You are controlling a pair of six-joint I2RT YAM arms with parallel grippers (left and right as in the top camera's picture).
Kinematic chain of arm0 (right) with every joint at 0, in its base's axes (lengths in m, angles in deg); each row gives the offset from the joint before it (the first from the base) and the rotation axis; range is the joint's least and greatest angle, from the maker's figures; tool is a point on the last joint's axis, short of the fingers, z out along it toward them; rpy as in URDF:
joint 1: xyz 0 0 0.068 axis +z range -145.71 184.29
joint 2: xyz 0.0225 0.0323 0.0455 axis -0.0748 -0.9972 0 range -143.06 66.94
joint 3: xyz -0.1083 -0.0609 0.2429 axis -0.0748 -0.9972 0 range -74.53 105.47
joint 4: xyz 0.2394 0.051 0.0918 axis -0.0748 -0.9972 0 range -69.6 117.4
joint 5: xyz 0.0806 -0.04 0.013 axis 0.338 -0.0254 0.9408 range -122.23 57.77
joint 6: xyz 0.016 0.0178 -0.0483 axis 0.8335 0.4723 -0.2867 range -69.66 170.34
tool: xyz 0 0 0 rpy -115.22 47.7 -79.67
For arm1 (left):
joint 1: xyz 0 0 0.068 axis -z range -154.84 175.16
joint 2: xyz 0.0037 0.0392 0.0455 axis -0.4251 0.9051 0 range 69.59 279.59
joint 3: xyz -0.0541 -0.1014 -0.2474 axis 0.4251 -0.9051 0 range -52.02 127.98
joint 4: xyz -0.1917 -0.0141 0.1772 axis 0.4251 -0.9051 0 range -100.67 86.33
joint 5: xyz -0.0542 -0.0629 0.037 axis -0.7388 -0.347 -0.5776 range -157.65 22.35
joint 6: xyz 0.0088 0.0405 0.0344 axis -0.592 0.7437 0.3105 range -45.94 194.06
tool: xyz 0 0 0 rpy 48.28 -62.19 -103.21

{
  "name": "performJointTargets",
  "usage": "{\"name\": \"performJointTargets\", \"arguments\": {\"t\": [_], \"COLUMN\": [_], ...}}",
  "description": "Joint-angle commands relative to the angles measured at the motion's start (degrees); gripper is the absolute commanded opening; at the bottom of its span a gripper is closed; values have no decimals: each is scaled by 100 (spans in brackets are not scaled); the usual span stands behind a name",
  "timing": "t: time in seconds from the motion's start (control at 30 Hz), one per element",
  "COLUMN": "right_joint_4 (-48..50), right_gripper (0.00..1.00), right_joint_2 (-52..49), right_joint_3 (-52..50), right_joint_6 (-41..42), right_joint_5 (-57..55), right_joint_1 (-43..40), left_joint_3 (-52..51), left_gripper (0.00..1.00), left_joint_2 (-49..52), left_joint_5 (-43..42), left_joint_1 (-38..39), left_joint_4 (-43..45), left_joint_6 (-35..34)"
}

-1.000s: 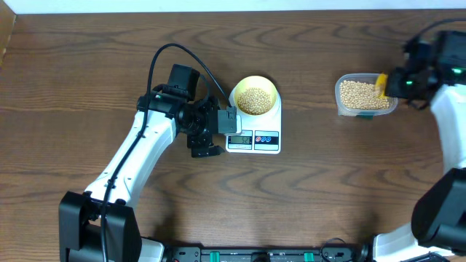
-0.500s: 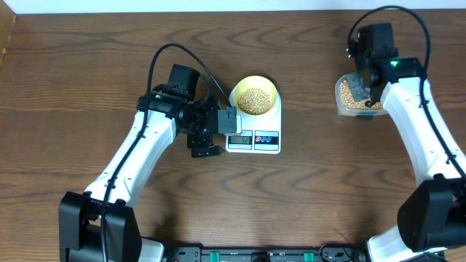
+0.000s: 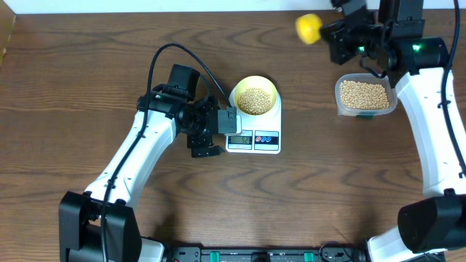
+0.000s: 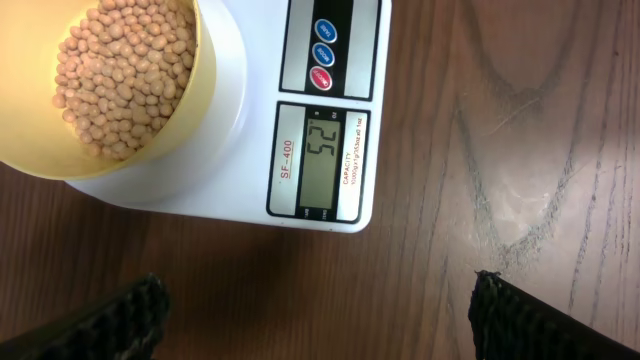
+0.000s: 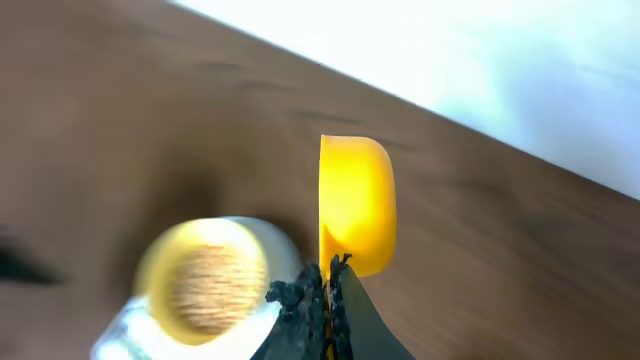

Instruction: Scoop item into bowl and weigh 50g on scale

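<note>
Beans [image 3: 254, 100]: a tan heap inside the bowl, on the scale, lying a little below the rim.
Bowl [image 3: 254, 79]: pale yellow and upright. It stands on the far part of the scale's platform, behind the display. It is blurred in the right wrist view.
Scale [image 3: 266, 145]: white, lying flat on the table, with its display edge towards the robot.
Display [image 4: 322, 160]: at the scale's near edge, reading 52 in the left wrist view.
Buttons [image 4: 325, 52]: three round ones, two blue and one red, in a row next to the display on the scale's near edge.
Left gripper [image 3: 218, 137]: just left of the scale, level with the display end. Its fingers are spread wide and hold nothing. In the wrist view the two black fingertips [image 4: 130, 310] sit short of the scale's near edge without touching it.
Scoop [image 3: 308, 28]: bright yellow, held above the table behind and to the right of the scale. It shows edge-on in the right wrist view, and whether it carries any beans cannot be told.
Right gripper [image 3: 336, 34]: behind and well to the right of the scale, with its fingers pressed together on the scoop's handle.
Tub [image 3: 365, 110]: clear plastic, on the table well to the right of the scale, holding a layer of beans.
Table [image 3: 328, 189]: dark wood grain under the scale.
</note>
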Motion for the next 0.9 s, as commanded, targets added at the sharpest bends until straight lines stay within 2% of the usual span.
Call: {"name": "performJointTargets", "arguments": {"t": [0.0,0.23,0.67,0.87], "right_joint_4": [-105,-568,-667,-678], "right_gripper": [1,1,1,1], "right_joint_2": [-116,-503,-1161,-1296], "right_joint_3": [-103,-105,-105,-105], "right_joint_6": [-437,-1156,-1414,-1414], "right_joint_5": [1169,911,-1237,-1558], "right_joint_1": [212,824,1694,1808], "left_joint_3": [-15,-15,-15,-15], "left_gripper": [98,98,98,98], "left_joint_2": [-61,-63,-61,-61], "left_joint_5": [-131,-133,-131,-131], "left_joint_1": [-28,-28,-28,-28], "left_joint_4": [-11,-11,-13,-11], "left_joint_6": [17,17,17,17]}}
